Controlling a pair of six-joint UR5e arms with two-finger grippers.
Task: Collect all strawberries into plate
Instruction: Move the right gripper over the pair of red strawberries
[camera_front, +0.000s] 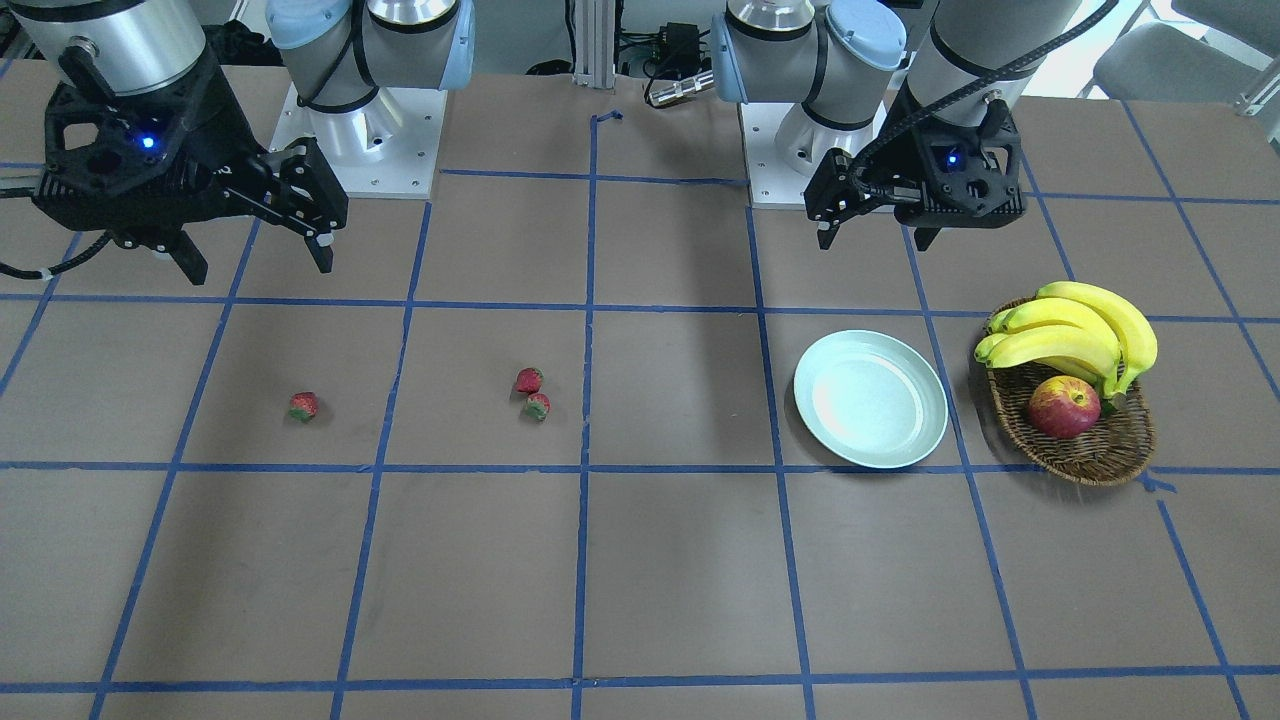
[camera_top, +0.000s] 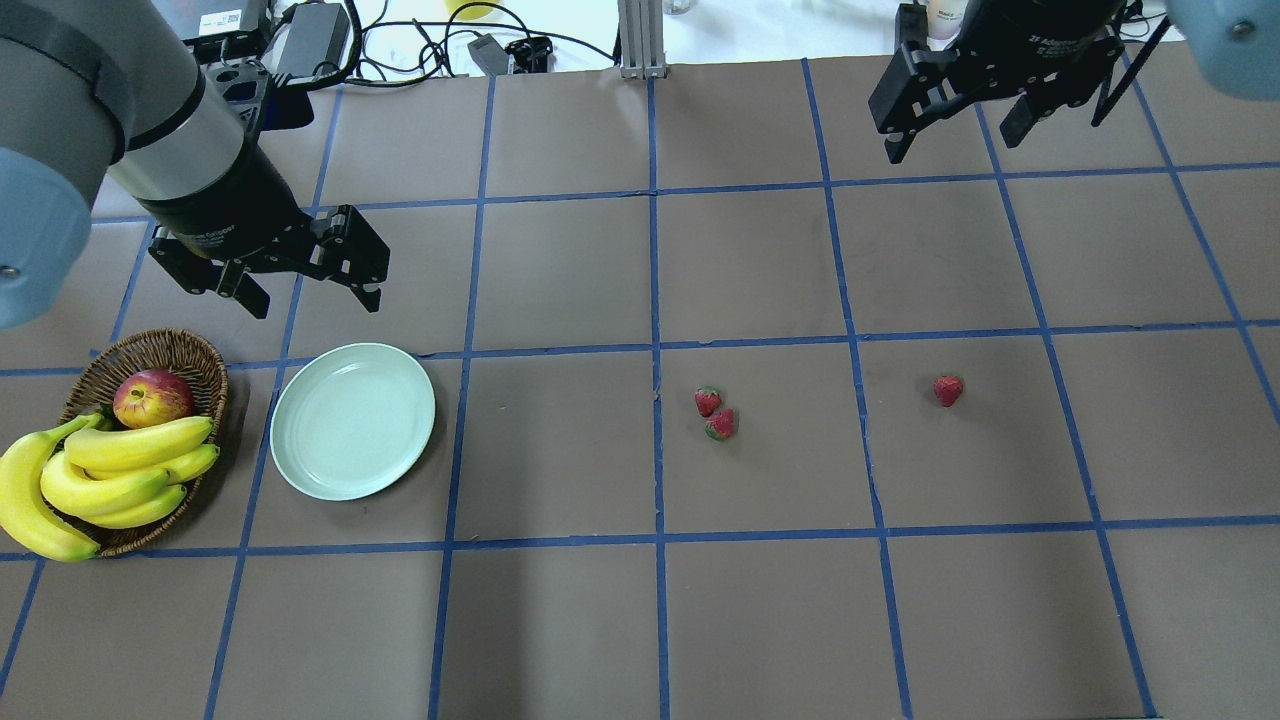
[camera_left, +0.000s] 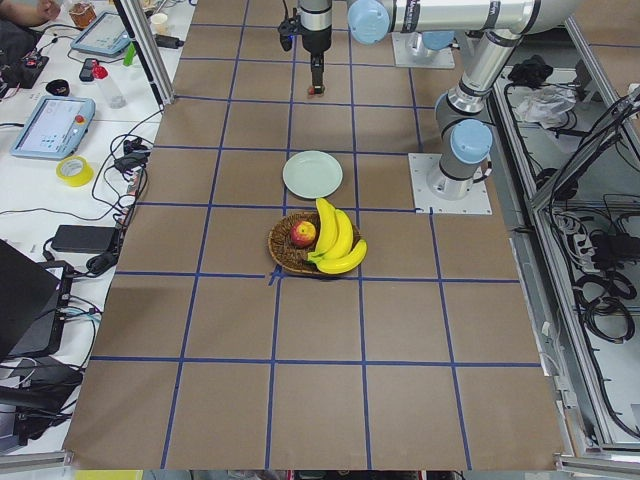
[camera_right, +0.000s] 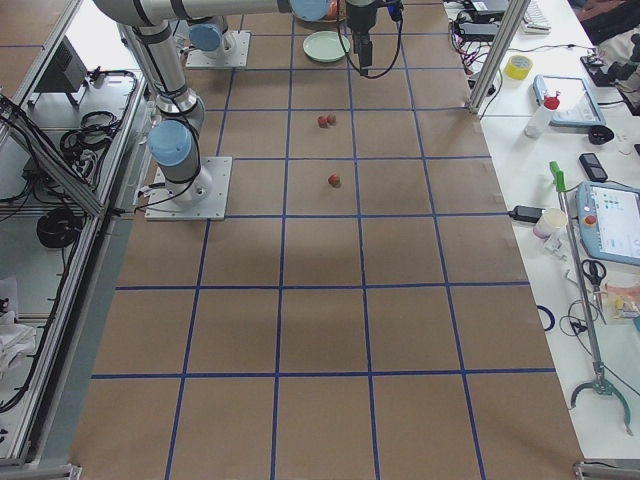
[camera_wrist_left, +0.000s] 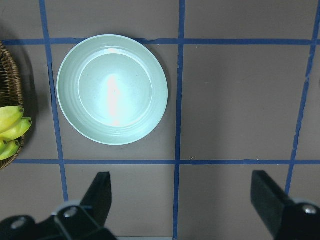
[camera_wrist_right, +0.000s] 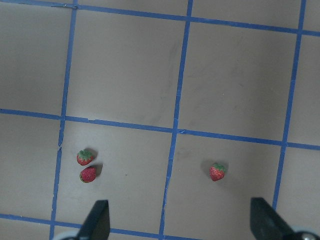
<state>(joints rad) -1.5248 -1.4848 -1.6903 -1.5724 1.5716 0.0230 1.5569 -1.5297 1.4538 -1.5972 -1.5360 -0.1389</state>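
Note:
Three strawberries lie on the brown table. Two sit close together near the middle (camera_top: 708, 401) (camera_top: 720, 424), and one lies alone further right (camera_top: 948, 389). The right wrist view shows the pair (camera_wrist_right: 85, 157) (camera_wrist_right: 88, 174) and the single one (camera_wrist_right: 217, 171). The pale mint plate (camera_top: 352, 420) stands empty at the left, also visible in the left wrist view (camera_wrist_left: 112, 89). My left gripper (camera_top: 315, 298) hovers open just behind the plate, holding nothing. My right gripper (camera_top: 950, 148) hangs open and empty well behind the lone strawberry.
A wicker basket (camera_top: 150, 350) left of the plate holds bananas (camera_top: 110, 470) and an apple (camera_top: 152, 397). Blue tape lines grid the table. Cables and devices lie along the far edge (camera_top: 330, 40). Side tables carry tablets and tape rolls (camera_left: 52, 125).

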